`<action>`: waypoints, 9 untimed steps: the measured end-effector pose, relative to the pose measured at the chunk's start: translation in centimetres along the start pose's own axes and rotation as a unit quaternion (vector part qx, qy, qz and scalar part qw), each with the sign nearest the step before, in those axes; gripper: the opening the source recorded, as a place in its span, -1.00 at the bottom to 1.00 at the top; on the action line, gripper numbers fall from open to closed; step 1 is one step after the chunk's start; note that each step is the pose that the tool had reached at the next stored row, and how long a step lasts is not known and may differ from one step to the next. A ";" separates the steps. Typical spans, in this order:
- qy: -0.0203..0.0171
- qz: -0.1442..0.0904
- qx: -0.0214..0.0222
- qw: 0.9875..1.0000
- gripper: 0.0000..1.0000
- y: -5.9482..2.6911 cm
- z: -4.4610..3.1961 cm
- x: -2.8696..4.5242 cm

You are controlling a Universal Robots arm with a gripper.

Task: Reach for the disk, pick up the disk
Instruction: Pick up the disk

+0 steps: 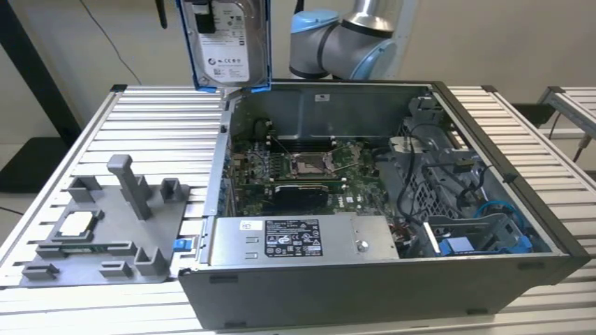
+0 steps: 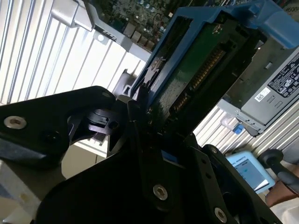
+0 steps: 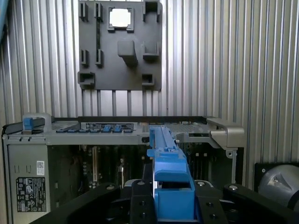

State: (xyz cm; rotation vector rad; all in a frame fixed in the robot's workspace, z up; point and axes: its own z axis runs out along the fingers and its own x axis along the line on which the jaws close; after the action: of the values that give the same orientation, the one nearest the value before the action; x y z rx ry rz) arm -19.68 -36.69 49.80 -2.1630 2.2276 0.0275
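Above the ribbed silver metal bench (image 1: 139, 118) and the open grey computer case (image 1: 373, 293), the rectangular silver disk (image 1: 226, 42) hangs upright over the case's rear corner, long axis vertical, white label facing the exterior view, blue rails framing it; the black tool (image 3: 174, 200) clamps its blue edge

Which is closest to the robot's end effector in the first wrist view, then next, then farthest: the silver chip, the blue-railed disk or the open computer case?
1. The disk: gripped in the end effector.
2. The computer case: open, under the held disk.
3. The silver chip: farthest, on the grey tray beyond the case.
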 end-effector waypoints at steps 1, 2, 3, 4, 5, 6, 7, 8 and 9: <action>0.000 0.000 0.000 1.000 -1.00 -0.33 0.00 -0.01; 0.000 0.000 0.000 1.000 -1.00 -0.64 0.01 -0.02; 0.000 0.000 0.000 1.000 -1.00 -0.76 0.01 -0.02; 0.000 0.000 0.000 1.000 -1.00 -0.87 0.01 -0.03; 0.000 0.000 0.000 1.000 -1.00 -1.00 0.01 -0.03; 0.000 0.000 0.000 1.000 -1.00 -1.17 0.02 -0.04; 0.000 0.000 0.000 1.000 -1.00 -1.43 0.02 -0.04; 0.000 0.000 0.000 1.000 -1.00 -1.70 0.02 -0.05; 0.000 0.000 0.000 1.000 -1.00 -2.02 0.03 -0.06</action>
State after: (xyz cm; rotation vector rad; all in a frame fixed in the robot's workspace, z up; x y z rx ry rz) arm -17.66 -36.69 49.80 -2.1631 2.2275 0.0274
